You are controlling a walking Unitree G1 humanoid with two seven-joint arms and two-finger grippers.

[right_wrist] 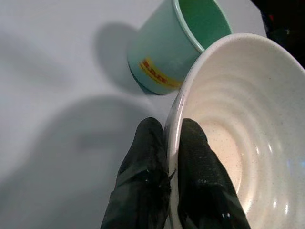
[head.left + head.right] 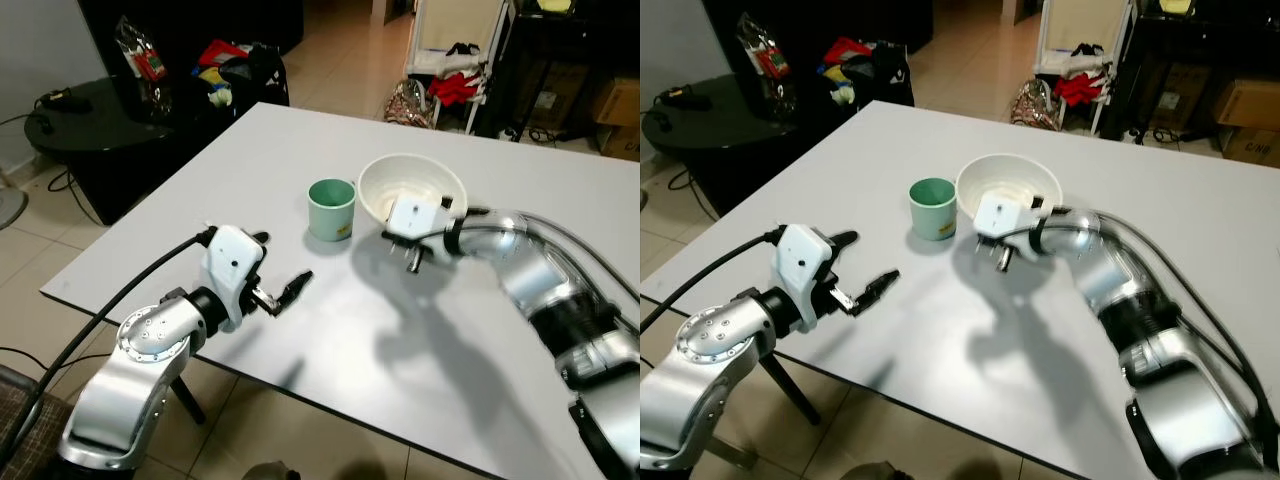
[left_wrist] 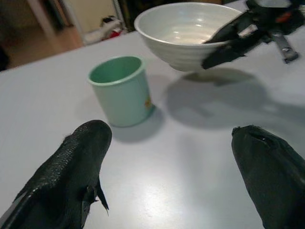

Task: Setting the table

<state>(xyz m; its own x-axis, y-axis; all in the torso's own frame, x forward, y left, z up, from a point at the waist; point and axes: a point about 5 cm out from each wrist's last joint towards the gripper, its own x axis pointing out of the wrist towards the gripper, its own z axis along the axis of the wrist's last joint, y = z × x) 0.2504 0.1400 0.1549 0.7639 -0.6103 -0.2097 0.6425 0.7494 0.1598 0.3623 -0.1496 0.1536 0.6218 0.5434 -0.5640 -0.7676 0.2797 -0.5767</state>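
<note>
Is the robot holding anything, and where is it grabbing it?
The right gripper pinches the white bowl by its rim, one finger inside, one outside. The left gripper is open, holding nothing.

Light falls evenly and fairly bright from overhead, leaving the white table (image 2: 300, 150) pale grey-blue with a soft sheen rather than hard glare. Broad, soft-edged shadows of the right arm spread across the tabletop toward the near edge, and the green cup (image 2: 331, 208) and white bowl (image 2: 411, 186) each cast a short dark shadow beside them. Small highlights glint inside the bowl in the left wrist view, where the near black fingers (image 3: 76, 171) are fairly sharp. In the right wrist view the fingertips (image 1: 152, 157) are sharp while the bowl's far rim softens. The room behind the table is dimmer, with dark furniture losing detail.
</note>
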